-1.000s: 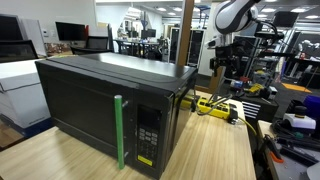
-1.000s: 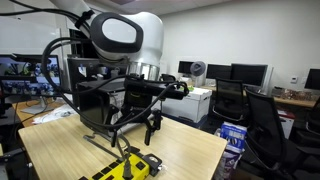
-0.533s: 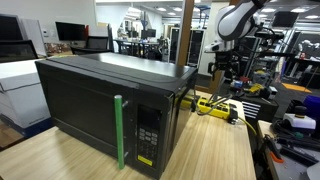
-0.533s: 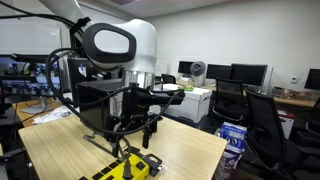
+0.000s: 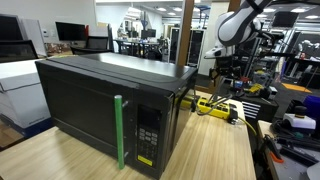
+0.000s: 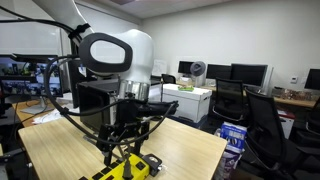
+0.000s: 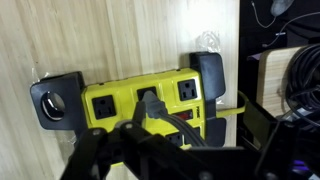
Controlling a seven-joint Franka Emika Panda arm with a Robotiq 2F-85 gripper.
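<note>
A yellow power strip (image 7: 150, 100) with black end caps lies on the wooden table (image 7: 110, 35). A grey plug (image 7: 148, 106) sits in its middle socket, and its cable runs down under the gripper. In the wrist view my gripper (image 7: 175, 142) hangs open right above the strip, its dark fingers (image 7: 262, 128) spread to either side with nothing between them. In both exterior views the gripper (image 6: 128, 146) (image 5: 229, 78) points down over the power strip (image 6: 126, 170) (image 5: 214, 107).
A large black microwave (image 5: 105, 100) with a green door handle (image 5: 118, 130) stands on the same table beside the strip. Office chairs (image 6: 265, 125), desks and monitors (image 6: 248, 74) fill the room behind. The table edge (image 7: 242, 40) runs close to the strip.
The gripper has moved a little lower, still pointing down over the power strip. The jaws stayed open.
</note>
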